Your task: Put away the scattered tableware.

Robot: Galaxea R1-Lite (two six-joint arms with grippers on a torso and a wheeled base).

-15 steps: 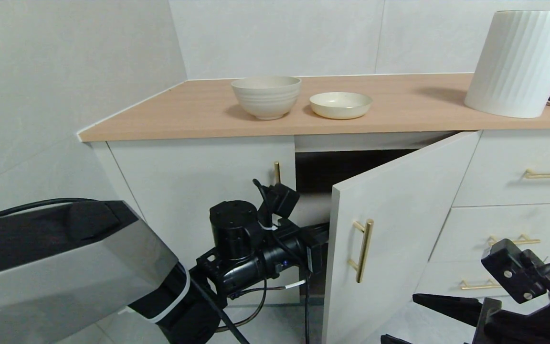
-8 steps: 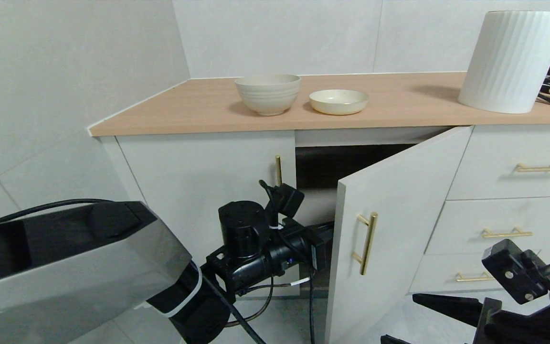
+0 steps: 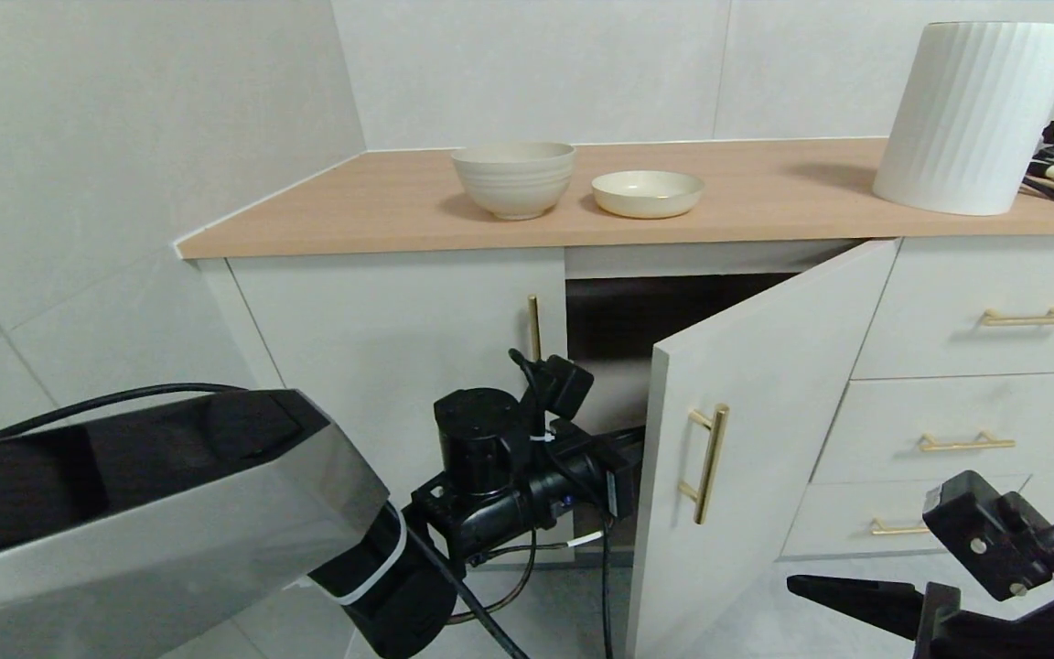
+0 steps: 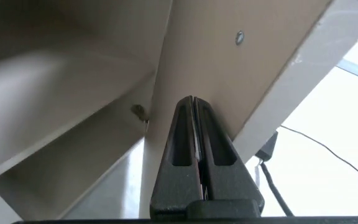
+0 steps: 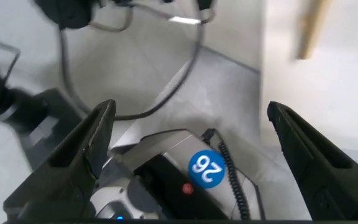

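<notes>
While door (image 3: 765, 394) hangs ajar, bowl (image 3: 513, 178) sits beside dish (image 3: 647, 193).

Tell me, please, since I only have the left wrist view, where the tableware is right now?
Observer: A bowl and a shallow dish stand side by side, apart, on the countertop.
Operator: Thanks. How is the right gripper?
Observer: It is open and empty, low by the drawers, to the right of the open cupboard door.
Operator: Is anything else on the countertop?
Observer: A tall white ribbed container stands near its right end.
</notes>
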